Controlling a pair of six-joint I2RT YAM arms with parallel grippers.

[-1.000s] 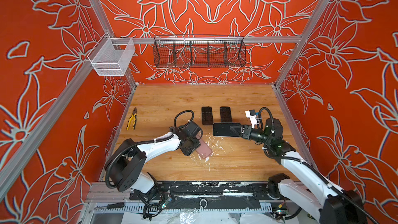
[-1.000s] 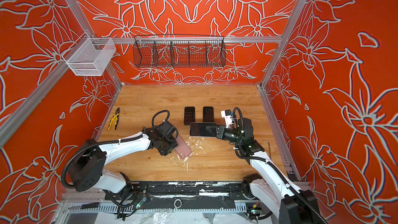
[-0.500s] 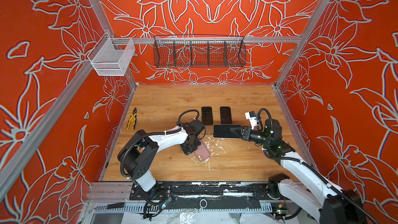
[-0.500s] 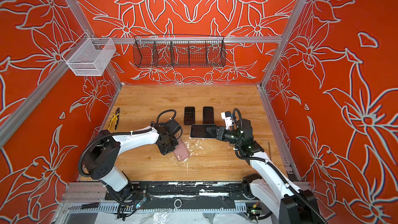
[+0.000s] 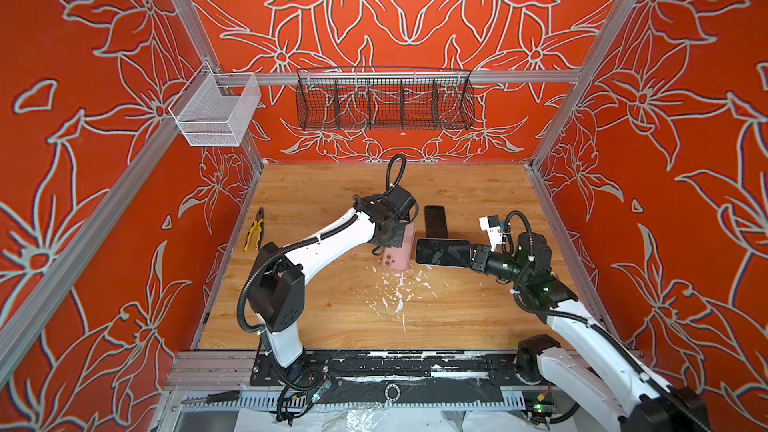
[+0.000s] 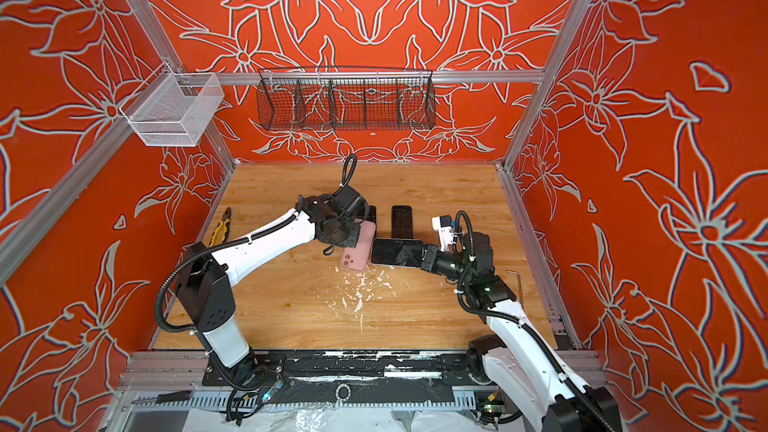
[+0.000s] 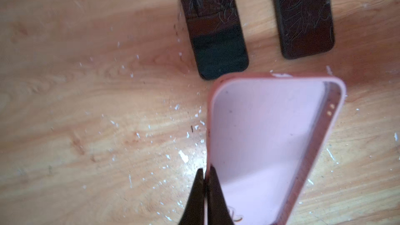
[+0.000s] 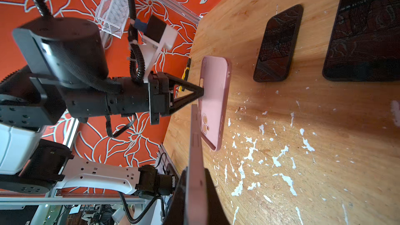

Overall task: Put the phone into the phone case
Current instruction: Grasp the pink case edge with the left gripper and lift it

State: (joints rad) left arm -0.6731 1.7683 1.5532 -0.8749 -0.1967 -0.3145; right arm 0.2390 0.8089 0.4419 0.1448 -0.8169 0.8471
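Observation:
The pink phone case (image 5: 400,252) (image 6: 358,250) is held up at a tilt near the table's middle. My left gripper (image 5: 395,238) (image 7: 205,170) is shut on one side wall of the case (image 7: 266,148). The phone (image 5: 440,252) (image 6: 392,251), dark-screened with a pink rim, hangs level just right of the case. My right gripper (image 5: 471,256) (image 8: 195,170) is shut on its end. In the right wrist view the phone (image 8: 195,148) shows edge-on, close beside the case (image 8: 214,96) with a small gap between them.
Two dark phones (image 7: 213,29) (image 7: 303,16) lie flat just behind the case. Yellow pliers (image 5: 254,228) rest by the left wall. White flecks (image 5: 399,284) litter the wood. A black wire basket (image 5: 384,101) and a white mesh basket (image 5: 216,114) hang on the walls.
My left gripper has shut on the case's side and carried it back and up, from flat on the table to tilted beside the phone. The right gripper and phone barely moved.

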